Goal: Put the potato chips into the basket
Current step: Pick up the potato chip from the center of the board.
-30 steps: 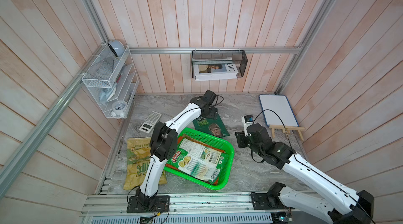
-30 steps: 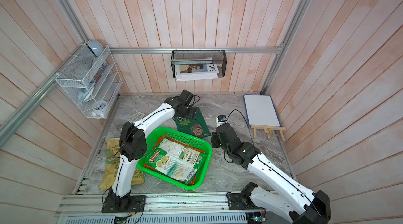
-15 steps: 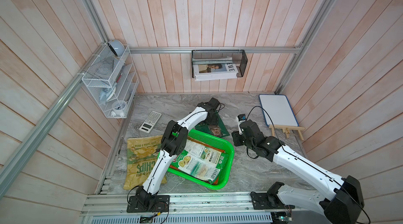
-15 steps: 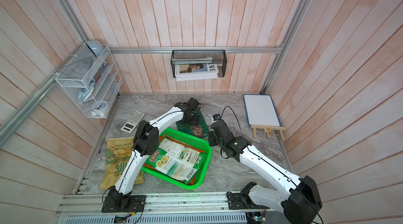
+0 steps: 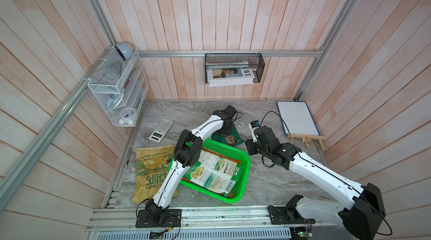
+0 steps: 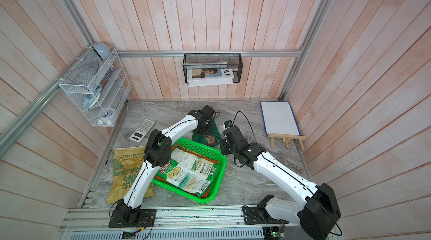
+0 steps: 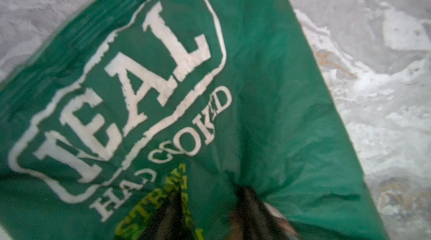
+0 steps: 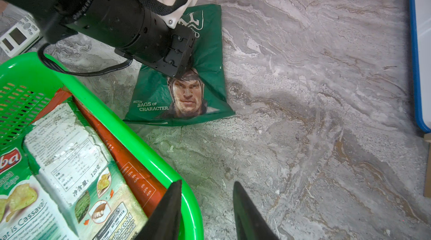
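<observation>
Marble bench | left gripper pinches green bag beside basket | right gripper spread, empty | next: lift over rim

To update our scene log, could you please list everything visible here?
basket: one, bright green, table centre
Chuba bag: one, white-green, in basket
orange-red bag: one, beneath Chuba bag
REAL bag: one, dark green, behind basket
CHIPS bag: one, tan-yellow, left of basket
calculator: one, white, far left
whiteboard: one, blue-edged, far right
easel: one, wooden, beside whiteboard
wire rack: one, white, left wall
mesh rack: one, black, back wall
left gripper: black jaws pinching REAL bag
right gripper: black jaws open, near basket rim
</observation>
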`<state>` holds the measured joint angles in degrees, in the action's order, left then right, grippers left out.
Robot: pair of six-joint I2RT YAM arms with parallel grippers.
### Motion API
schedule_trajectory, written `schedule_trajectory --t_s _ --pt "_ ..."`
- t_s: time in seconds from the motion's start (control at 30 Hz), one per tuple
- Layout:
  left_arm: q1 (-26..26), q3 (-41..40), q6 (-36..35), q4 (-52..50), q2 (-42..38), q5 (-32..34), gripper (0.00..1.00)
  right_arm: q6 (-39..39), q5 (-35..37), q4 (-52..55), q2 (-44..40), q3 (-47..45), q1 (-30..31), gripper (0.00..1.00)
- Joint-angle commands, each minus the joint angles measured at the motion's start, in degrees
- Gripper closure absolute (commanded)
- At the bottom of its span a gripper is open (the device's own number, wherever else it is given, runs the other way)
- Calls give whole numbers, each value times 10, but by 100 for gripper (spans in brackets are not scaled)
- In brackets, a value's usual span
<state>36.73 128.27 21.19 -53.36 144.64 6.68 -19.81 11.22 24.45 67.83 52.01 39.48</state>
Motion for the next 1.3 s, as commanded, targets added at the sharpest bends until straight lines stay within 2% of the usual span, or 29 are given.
schedule_trajectory --t_s 0.0,0.1,0.2,0.33,0.5,0.63,0.83,0.93,1.0,1.13,1.27 --pt "3 -11 -17 10 5 11 76 6 -4 15 5 21 -2 60" --pt "3 0 -20 17 -15 28 78 6 -3 18 3 26 -3 60" --pt "3 7 -24 22 -31 40 99 3 1 24 -1 29 -2 60" --pt "3 -10 -46 48 -71 40 100 -3 9 25 -14 27 -2 60" --pt "3 -69 -114 114 -159 21 100 -9 36 19 -32 26 -2 60" --pt "3 -133 -214 168 -249 10 100 -18 71 -6 -63 17 -4 61" --pt "-2 -298 -418 243 -406 10 100 -25 121 -39 -110 5 -8 62" --pt "-23 -357 -447 262 -469 24 100 -32 146 -45 -122 -4 -9 62" --pt "-43 -384 -487 241 -505 -38 100 -39 157 -50 -126 -11 -10 62" --pt "-54 -483 -648 209 -600 -143 87 -60 151 -70 -126 -25 -12 62" --pt "-64 -541 -863 64 -677 -257 62 -81 138 -84 -124 -39 -11 62"
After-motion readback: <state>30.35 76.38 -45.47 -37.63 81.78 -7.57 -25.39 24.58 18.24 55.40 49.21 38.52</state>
